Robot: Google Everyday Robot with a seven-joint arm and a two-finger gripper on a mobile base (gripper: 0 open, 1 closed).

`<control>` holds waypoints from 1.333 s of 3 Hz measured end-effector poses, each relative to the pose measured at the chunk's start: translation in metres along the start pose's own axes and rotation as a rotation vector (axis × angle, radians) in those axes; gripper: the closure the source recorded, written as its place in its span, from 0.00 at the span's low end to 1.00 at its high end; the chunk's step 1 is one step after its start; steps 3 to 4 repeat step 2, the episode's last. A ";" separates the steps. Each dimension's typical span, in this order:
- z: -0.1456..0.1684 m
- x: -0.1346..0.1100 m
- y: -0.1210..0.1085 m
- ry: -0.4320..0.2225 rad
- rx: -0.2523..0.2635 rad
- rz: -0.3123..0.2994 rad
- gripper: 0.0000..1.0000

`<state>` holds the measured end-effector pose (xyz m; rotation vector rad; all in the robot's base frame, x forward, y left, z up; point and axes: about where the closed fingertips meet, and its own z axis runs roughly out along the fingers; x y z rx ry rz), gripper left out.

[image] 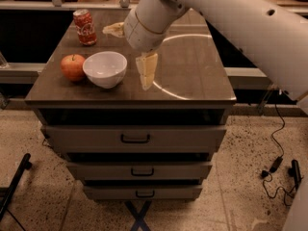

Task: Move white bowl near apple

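The white bowl (pixel 105 69) stands upright on the dark cabinet top (pixel 192 85), at its front left. The red-orange apple (pixel 72 67) sits just left of the bowl, almost touching it. My gripper (pixel 130 52) hangs above the top, just right of the bowl and clear of it. It is open and empty: one pale finger (pixel 146 70) points down right of the bowl, the other (pixel 114 30) sticks out behind it.
A red soda can (pixel 85 27) stands at the back left of the top. The cabinet has three drawers (pixel 134 138) below. My large white arm (pixel 231 18) crosses from the upper right. Cables (pixel 275 162) lie on the floor at the right.
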<state>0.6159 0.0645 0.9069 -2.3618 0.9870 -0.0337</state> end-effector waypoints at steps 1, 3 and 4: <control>-0.041 0.006 -0.001 0.038 0.002 0.096 0.00; -0.041 0.006 -0.001 0.038 0.002 0.096 0.00; -0.041 0.006 -0.001 0.038 0.002 0.096 0.00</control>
